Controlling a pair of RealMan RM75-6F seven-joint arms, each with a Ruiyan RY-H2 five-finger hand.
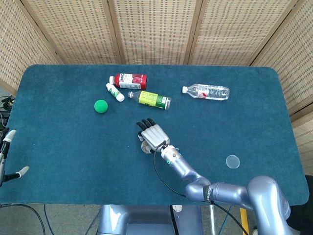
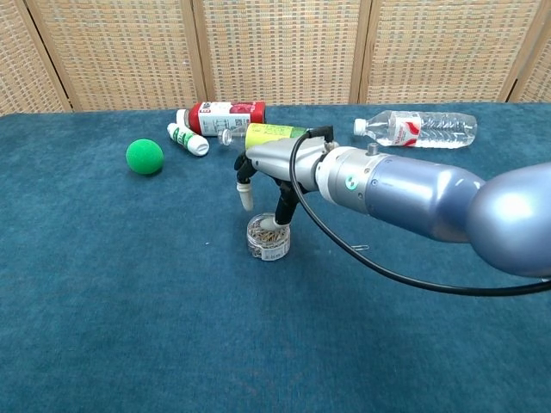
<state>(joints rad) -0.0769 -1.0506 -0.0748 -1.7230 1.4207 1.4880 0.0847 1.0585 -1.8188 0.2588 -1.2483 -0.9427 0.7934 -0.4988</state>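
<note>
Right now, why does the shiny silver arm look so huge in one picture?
In the chest view the glossy silver right arm sits close to the lens, so it bulges large with soft white glare; in the head view it looks slim, and the blue cloth table is evenly lit with faint shadows.

the right hand (image 2: 269, 176) hovered palm down, fingers pointing downward and apart; the left hand (image 1: 6, 155) rested at the frame's edge.
</note>
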